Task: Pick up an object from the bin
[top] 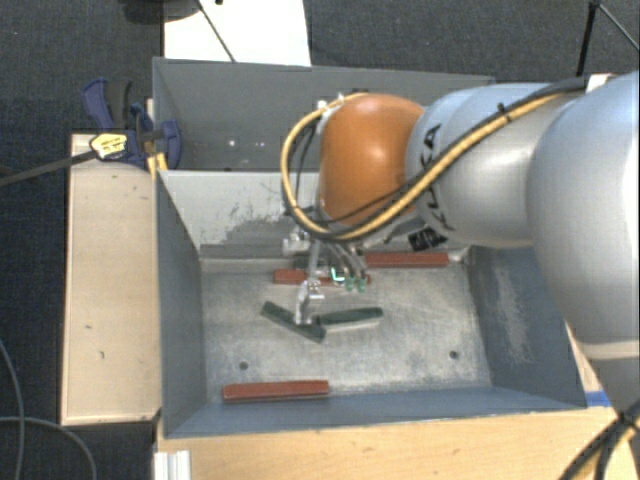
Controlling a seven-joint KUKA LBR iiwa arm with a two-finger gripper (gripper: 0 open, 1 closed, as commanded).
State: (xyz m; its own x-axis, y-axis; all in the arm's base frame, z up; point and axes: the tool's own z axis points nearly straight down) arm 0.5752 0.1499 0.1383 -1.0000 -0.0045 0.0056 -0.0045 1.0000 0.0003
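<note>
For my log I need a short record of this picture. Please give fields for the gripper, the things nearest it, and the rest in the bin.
bin: grey metal
gripper: low over the middle of the floor
dark green sticks: end to end in a shallow V, right at the gripper
back stick: red-brown, by the back wall, partly hidden
front stick: red-brown, flat by the front wall, left of middle
held thing: cannot tell
</note>
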